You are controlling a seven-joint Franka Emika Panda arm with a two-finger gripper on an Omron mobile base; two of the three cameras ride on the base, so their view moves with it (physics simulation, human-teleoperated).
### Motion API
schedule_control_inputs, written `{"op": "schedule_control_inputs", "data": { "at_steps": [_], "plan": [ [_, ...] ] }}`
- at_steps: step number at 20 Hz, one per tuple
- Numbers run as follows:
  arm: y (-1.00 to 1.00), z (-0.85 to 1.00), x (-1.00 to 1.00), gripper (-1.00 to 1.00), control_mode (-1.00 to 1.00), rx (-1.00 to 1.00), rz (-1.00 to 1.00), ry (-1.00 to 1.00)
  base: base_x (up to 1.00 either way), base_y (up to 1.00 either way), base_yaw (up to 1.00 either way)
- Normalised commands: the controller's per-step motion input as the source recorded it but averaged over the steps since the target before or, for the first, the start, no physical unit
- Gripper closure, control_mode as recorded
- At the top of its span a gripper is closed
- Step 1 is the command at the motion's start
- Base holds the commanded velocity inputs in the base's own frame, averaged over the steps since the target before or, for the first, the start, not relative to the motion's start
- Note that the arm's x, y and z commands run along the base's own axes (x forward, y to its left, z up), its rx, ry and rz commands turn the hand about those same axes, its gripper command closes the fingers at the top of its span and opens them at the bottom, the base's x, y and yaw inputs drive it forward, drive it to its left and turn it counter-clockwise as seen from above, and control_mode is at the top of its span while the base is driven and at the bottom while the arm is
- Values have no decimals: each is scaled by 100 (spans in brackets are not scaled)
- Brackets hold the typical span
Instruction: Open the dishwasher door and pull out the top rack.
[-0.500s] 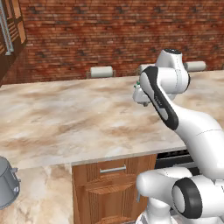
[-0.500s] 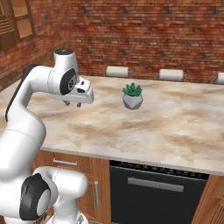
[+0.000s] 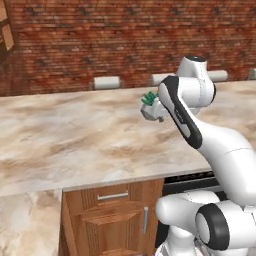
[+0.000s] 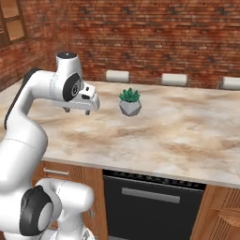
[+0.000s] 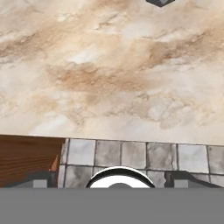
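Task not started: dishwasher door (image 4: 152, 206) closed under the worktop (image 4: 178, 136).
Tool (image 4: 77, 111) released, empty, raised above the worktop, well apart from the door handle; top rack unseen behind the door.

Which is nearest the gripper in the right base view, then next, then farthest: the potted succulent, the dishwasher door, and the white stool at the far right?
From the gripper, over the counter's left part:
1. Potted succulent, on the counter just to its right.
2. Dishwasher door, closed, below the counter edge, lower right.
3. White stool, behind the counter at the far right edge.
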Motion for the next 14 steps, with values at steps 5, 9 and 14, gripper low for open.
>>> {"op": "schedule_control_inputs", "data": {
  "at_steps": [5, 9, 14],
  "plan": [
    [0, 0, 0, -100, 100, 0, 0, 0, -3, -83, 0],
    [0, 0, 0, -100, 100, 0, 0, 0, 0, -82, 0],
    [0, 0, 0, -100, 100, 0, 0, 0, 0, -77, 3]
  ]
}}
